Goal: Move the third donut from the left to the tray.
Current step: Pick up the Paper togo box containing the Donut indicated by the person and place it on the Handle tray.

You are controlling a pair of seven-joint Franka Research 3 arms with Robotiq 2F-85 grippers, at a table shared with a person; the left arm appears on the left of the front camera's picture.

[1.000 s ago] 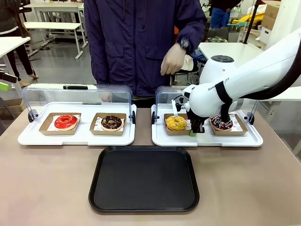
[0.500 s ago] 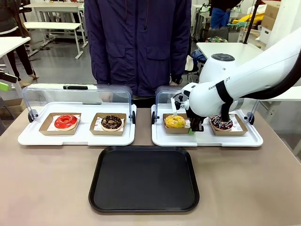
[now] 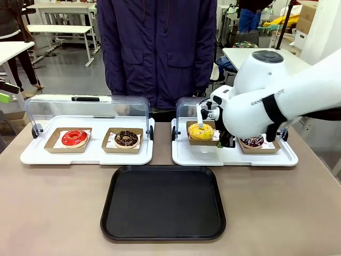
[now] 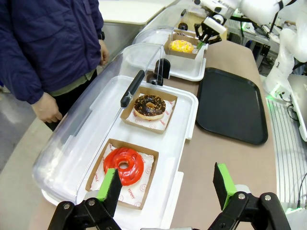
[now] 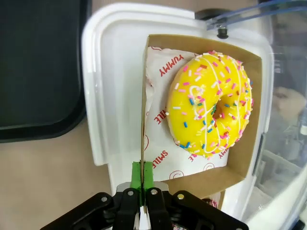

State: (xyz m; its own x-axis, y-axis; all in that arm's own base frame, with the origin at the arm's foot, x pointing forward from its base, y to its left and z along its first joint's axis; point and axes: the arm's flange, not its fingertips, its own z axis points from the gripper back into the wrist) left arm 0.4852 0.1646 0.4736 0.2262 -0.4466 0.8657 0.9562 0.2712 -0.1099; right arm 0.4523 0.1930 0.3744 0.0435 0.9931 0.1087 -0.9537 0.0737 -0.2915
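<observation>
Pinched in the right gripper (image 5: 142, 178), the brown cardboard holder (image 5: 172, 42) looks matt — its yellow-iced donut (image 5: 209, 103) glossy, sprinkle-rough. Beneath, a smooth white plastic tray (image 5: 103, 96); off the gripper's side, the black plastic tray (image 5: 38, 72), faintly sheened.

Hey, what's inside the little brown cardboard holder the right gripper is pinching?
A yellow-iced ring donut with coloured sprinkles, lying on white printed paper. The floor of the holder beneath them is covered.

The tray (image 3: 162, 202) is set on the tabletop (image 3: 53, 213), in front of the left lidded tray (image 3: 85, 158) and the right lidded tray (image 3: 234, 159), placed side by side. Over the latter, the third donut from the left (image 3: 201, 131) is seated in its holder (image 3: 205, 142), left of another donut (image 3: 253, 141).
</observation>
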